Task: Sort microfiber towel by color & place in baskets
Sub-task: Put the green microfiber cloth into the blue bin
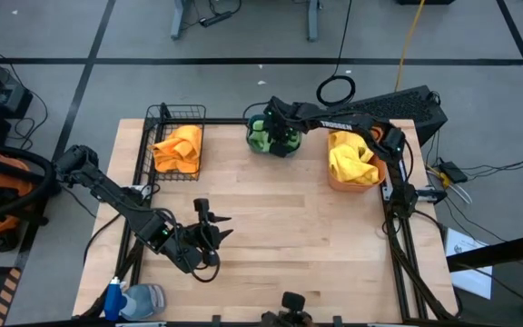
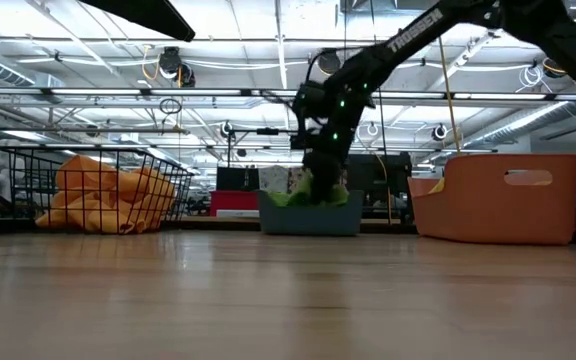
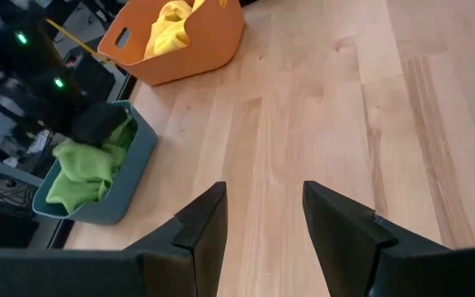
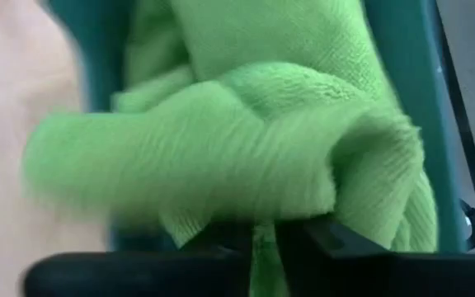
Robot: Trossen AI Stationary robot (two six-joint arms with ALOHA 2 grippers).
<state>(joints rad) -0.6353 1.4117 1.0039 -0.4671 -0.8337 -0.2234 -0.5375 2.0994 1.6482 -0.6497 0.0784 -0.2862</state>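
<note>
A green microfiber towel [image 4: 246, 124] bunches in front of my right gripper [image 4: 266, 241], which is shut on it over the squat teal tub [image 1: 260, 143]. In the low view the right gripper [image 2: 323, 165] points down into the teal tub [image 2: 308, 218], where green cloth [image 2: 320, 196] shows above the rim. Orange towels [image 1: 178, 150] fill the black wire basket [image 1: 152, 123]. Yellow towels [image 1: 350, 156] lie in the orange bin [image 1: 334, 180]. My left gripper [image 1: 214, 227] waits open above bare wood near the table's near-left part. My right gripper pinches a bunched fold of the green towel [image 4: 262, 227] between its two fingers, coming from above and pointing down into the teal tub. Several layers bulge out past the fingertips [image 4: 328, 239]. The towel's lower part sits inside the tub, slack.
A blue spray bottle [image 1: 130, 300] lies at the table's near-left corner, and a dark mount [image 1: 289, 304] stands at the near edge. The middle of the wooden table [image 1: 289, 209] is bare. The left wrist view shows the tub [image 3: 130, 177] and orange bin [image 3: 188, 49] far ahead.
</note>
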